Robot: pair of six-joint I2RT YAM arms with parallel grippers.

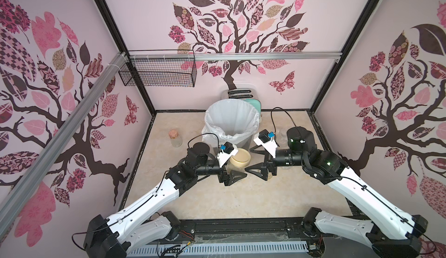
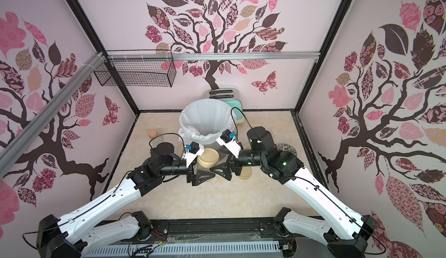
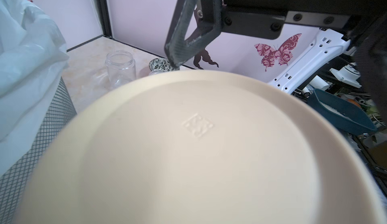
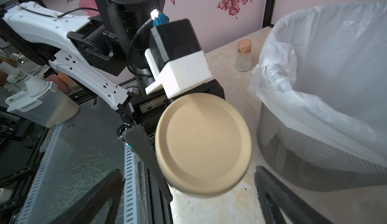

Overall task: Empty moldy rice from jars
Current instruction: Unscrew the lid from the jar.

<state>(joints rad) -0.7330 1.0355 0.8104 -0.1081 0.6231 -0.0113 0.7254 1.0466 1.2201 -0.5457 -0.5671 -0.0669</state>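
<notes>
My left gripper [image 1: 237, 167] is shut on a clear glass jar [image 2: 204, 172] with its round beige lid [image 1: 239, 158] still on, held just in front of the bin. The glass under the lid looks pale; I cannot make out the rice grains. That lid [image 3: 196, 149] fills the left wrist view and hides the left jaws. My right gripper [image 4: 187, 170] is open, with its dark fingers [image 4: 272, 193] spread wide on either side of the lid [image 4: 203, 145] and not touching it. An empty lidless jar [image 3: 120, 70] stands at the right rear.
A mesh bin with a white bag [image 1: 210, 121] stands at the back centre. A loose beige lid [image 2: 245, 172] lies under the right arm, with a patterned bowl [image 2: 287, 148] behind it. A cork-stoppered flask [image 1: 174, 137] stands at the left rear.
</notes>
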